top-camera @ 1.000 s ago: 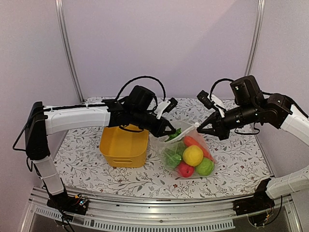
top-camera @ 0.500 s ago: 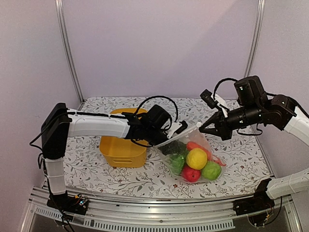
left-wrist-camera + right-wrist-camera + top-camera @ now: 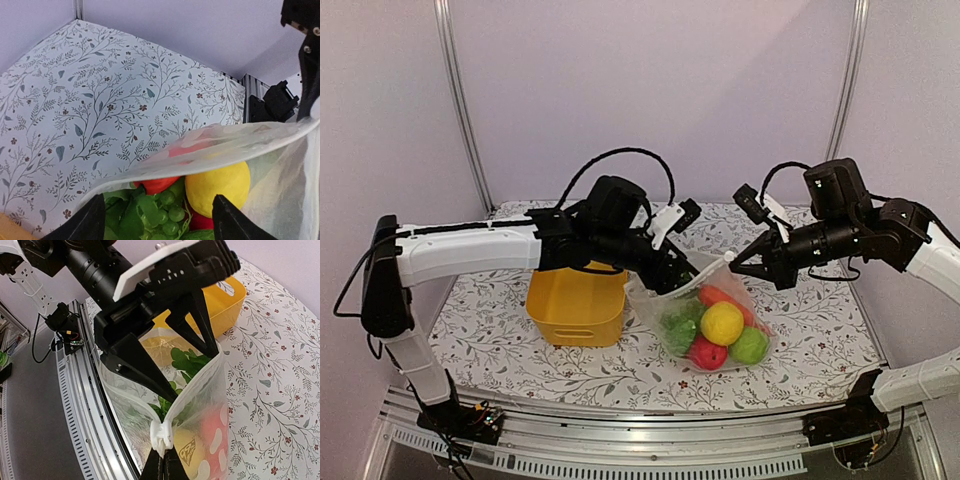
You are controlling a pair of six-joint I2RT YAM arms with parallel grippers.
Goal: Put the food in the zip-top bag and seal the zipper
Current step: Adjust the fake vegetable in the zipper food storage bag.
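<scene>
Zip-top bag (image 3: pixel 715 320), floppy and slick, slumps mid-worktop between the yellow tub (image 3: pixel 575 300) and the right edge, weighted by light toy food (image 3: pixel 722 323). Right tool (image 3: pixel 734 263) pinches the zipper (image 3: pixel 161 437) end; left tool (image 3: pixel 159 220) gapes wide at the mouth. The stiffer ridged strip looks like the best hold.

Pale lilac walls (image 3: pixel 650 90) enclosed the table (image 3: pixel 820 335), its white top printed with grey leafy twigs. Two slim metal uprights (image 3: pixel 460 100) rose at the back corners; a ribbed aluminium rail (image 3: pixel 650 447) ran along the near edge.
</scene>
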